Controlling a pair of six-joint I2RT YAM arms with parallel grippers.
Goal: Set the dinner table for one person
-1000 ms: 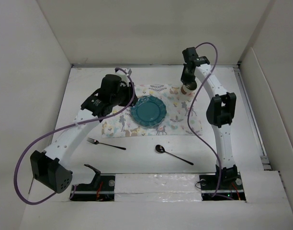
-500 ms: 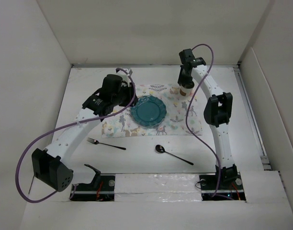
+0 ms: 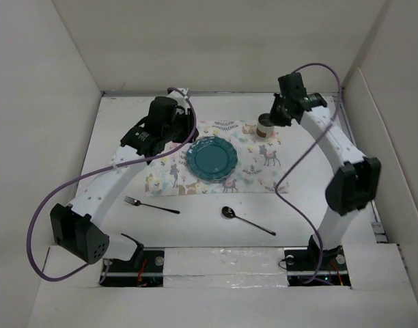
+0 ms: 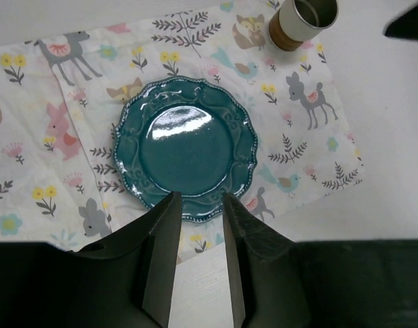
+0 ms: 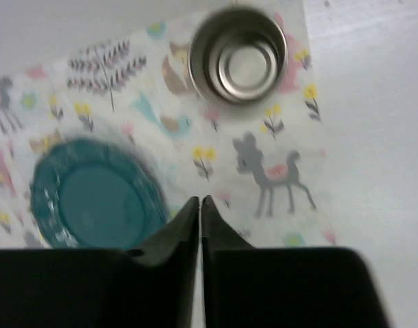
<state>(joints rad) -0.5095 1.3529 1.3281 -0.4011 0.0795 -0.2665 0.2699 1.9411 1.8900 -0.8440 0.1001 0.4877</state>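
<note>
- Dinner table [image 3: 195, 225], wide, white and matte, fills the floor of the walled work area, with both arms reaching out over it from the near edge.
- A placemat [image 3: 263, 164] printed with pastel animals and leaves lies flat on the far middle of the table.
- A teal scalloped plate [image 3: 212, 158] sits at the centre of the placemat.
- A metal cup [image 3: 264, 126] with a brown band stands upright on the placemat's far right corner.
- A fork [image 3: 151, 206] lies on the bare table near the placemat's left half, and a spoon [image 3: 246, 221] lies further right. Both are apart from the cloth.
- The left hand [image 4: 201, 201] hovers over the plate's near rim, released, fingers parted with nothing between them.
- The right hand [image 5: 199, 201] hangs over the placemat beside the cup, fingers pressed almost together on nothing. Its wrist view is blurred, and the cup is clear of the fingertips.
</note>
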